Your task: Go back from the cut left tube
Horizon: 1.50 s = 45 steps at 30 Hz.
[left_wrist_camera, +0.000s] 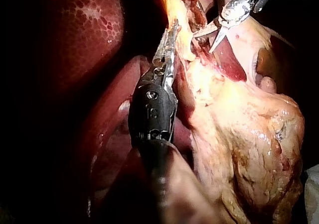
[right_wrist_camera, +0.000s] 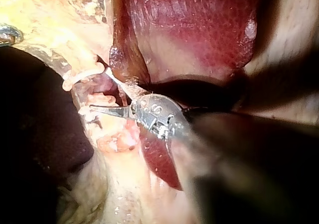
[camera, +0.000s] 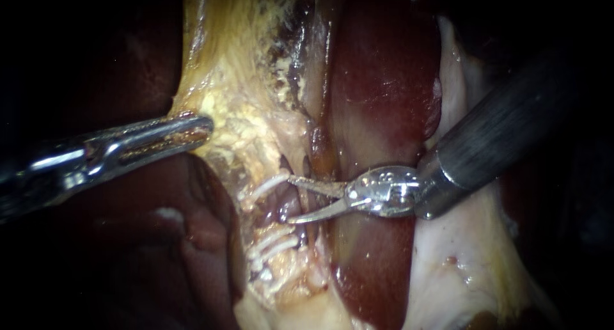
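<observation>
The cut left tube (camera: 279, 210) sits just below centre of the endoscope view, between a white clip (camera: 267, 187) above and the lower clips (camera: 276, 243). Just right of it, the right instrument (camera: 294, 199) holds its curved blades spread, gripping nothing. At mid-left, the left instrument (camera: 199, 129) is clenched on yellow fatty tissue (camera: 236, 122). The liver (camera: 384, 80) lies upper right.

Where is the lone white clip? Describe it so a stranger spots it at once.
Start at the dark red liver running down the endoscope view. At its left edge the right instrument points leftward with open, curved metal jaws. Off the upper jaw's tip lies the thin white clip, alone; the other white clips sit bunched below.
</observation>
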{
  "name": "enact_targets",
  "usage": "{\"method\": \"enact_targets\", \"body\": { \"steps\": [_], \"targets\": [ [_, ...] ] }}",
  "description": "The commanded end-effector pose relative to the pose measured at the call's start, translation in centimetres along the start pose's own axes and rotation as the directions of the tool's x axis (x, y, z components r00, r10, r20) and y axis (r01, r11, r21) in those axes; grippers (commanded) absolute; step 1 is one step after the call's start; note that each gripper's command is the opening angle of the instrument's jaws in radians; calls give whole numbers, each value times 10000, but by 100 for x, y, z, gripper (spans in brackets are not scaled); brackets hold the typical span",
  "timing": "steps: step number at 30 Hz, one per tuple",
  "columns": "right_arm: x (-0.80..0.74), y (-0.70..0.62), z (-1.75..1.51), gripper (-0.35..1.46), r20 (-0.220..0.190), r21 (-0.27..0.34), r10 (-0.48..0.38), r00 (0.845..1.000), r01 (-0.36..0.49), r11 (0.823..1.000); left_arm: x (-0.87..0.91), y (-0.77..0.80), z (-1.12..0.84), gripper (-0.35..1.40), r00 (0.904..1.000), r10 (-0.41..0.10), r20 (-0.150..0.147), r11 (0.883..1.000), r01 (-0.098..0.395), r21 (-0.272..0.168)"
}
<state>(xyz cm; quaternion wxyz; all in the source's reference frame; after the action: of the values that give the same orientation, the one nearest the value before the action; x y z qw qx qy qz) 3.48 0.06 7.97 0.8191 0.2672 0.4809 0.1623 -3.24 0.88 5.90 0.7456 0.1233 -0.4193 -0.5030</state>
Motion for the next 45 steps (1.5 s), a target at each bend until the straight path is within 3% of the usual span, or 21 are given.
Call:
{"method": "enact_targets", "body": {
  "steps": [1, 7, 10, 20, 23, 27, 36, 45],
  "targets": [
    [1, 0, -1, 118, -1, 3, -1, 10000, 1, 10000, 0, 0, 0, -35, 10000, -4, 0, 10000, 4, -2],
    [2, -2, -1, 123, -1, 18, 52, 10000, -52, 10000, 0, 0, 0, -35, 10000, -4, 0, 10000, 4, -2],
    [4, -9, -5, 128, 5, 122, -618, 9981, 617, 9980, 0, 1, 0, -35, 10000, -3, -1, 10000, 3, 1],
    [24, -34, -59, 138, -148, 631, -2880, 9575, 2883, 9555, 0, 4, 1, -35, 10000, 0, -2, 10000, 0, 6],
    [32, -31, -77, 135, -212, 636, -3131, 9495, 3138, 9474, 0, 5, 1, -35, 10000, -1, -2, 10000, 1, 5],
    [42, -20, -102, 135, -304, 142, -3305, 9433, 3311, 9435, 0, 5, 1, -35, 10000, -1, -2, 10000, 1, 5],
    [62, -8, -129, 135, -724, -535, -3682, 9269, 3650, 9295, 0, 3, 4, -35, 10000, -8, 4, 10000, 8, -12],
    [63, -9, -134, 135, -684, -608, -3790, 9229, 3753, 9249, 2, 5, 9, -35, 10000, 2, 17, 10000, -2, -26]
  ]
}}
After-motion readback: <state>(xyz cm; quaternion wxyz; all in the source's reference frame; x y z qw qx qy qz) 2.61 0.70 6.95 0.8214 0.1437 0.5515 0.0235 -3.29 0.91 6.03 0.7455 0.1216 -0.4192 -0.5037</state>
